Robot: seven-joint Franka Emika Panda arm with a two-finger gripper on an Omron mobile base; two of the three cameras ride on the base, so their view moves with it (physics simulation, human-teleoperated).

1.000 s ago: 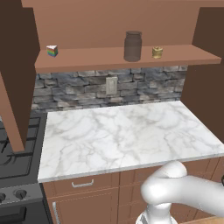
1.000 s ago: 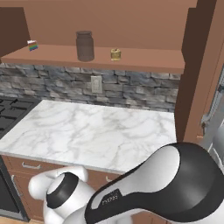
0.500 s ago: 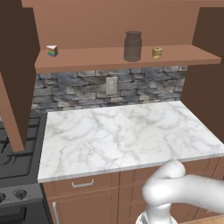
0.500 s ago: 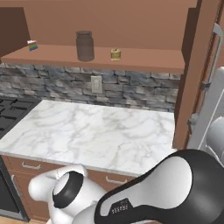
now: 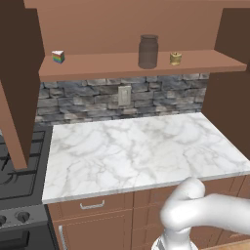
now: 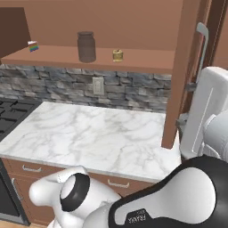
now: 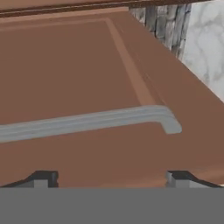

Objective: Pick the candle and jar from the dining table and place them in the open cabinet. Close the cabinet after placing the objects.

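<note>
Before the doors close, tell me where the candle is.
The candle stands on the cabinet shelf, just right of the jar in both base views.

Even, bright rendered light, no glare; soft shade under the shelf [image 5: 141,66]; hand view slightly blurry, low-res.

The jar [image 5: 148,51] and candle [image 5: 175,58] are sitting side by side on the cabinet [image 5: 127,66] shelf toward its right end, the wedge [image 5: 58,56] lying near its left end, above the counter [image 5: 141,149].
</note>
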